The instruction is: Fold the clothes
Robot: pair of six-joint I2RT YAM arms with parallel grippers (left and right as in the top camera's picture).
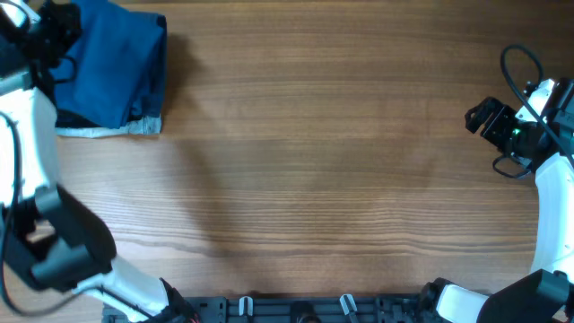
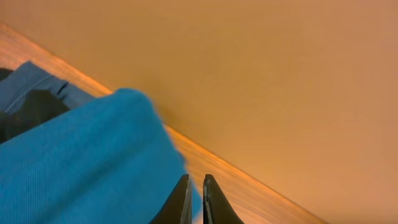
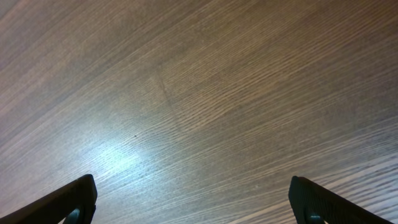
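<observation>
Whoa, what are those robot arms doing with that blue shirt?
The robot is meant to fold the medium-blue soft polo shirt. It lies bunched at the far left corner of the wooden table, on top of a folded dark garment with a pale edge. The left arm is over the shirt, jaws shut right at the blue fabric; whether they pinch it can't be told. The right arm waits at the other side, jaws wide open above bare wood.
</observation>
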